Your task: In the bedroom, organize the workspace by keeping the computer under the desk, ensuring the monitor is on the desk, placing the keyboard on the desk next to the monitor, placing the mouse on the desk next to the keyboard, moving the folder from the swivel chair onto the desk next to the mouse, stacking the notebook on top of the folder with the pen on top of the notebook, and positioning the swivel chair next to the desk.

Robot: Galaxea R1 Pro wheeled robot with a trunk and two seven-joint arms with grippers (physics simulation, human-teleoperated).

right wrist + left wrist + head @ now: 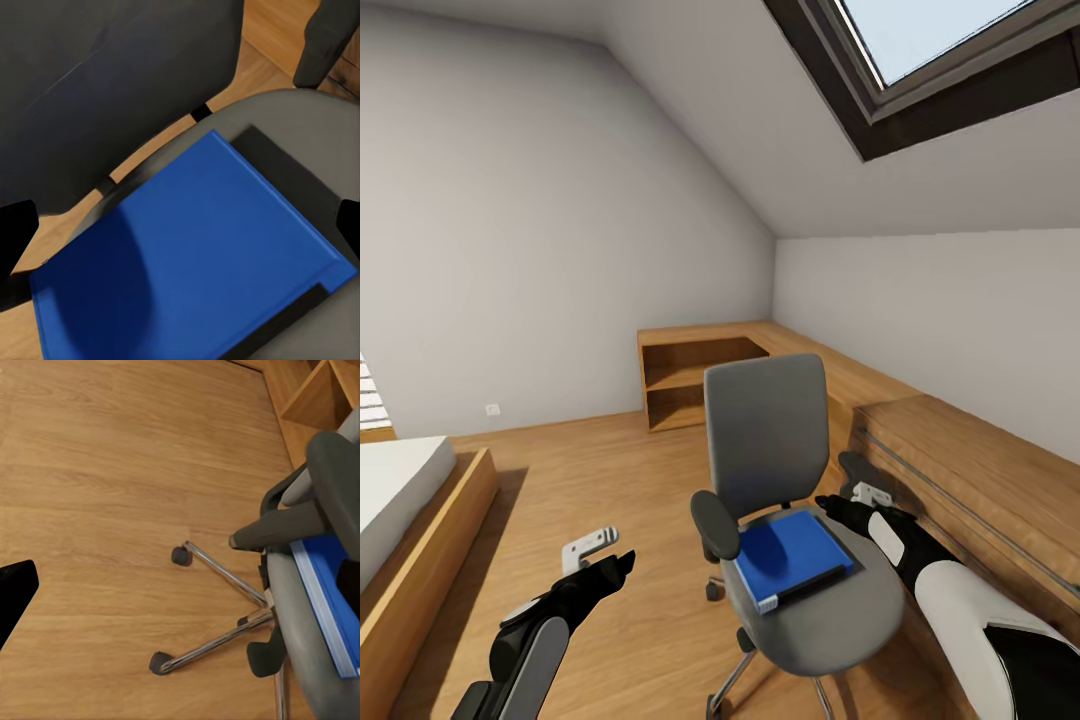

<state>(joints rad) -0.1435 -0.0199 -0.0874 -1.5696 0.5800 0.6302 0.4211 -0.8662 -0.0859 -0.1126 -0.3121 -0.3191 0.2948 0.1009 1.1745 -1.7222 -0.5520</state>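
The grey swivel chair stands in the middle of the wooden floor, its chrome base showing in the left wrist view. On its seat lies the blue folder. A thin dark edge, the folder's own open side, lies in shadow. My right gripper hovers open just above the folder, by the seat's right side. To the left of the chair my left gripper hangs open over the floor, holding nothing. Desk, monitor, keyboard, mouse, computer, notebook and pen are out of view.
A low wooden shelf unit stands against the back wall. A long wooden chest runs along the right wall, close to the chair. A bed lies at the left. Open floor stretches between bed and chair.
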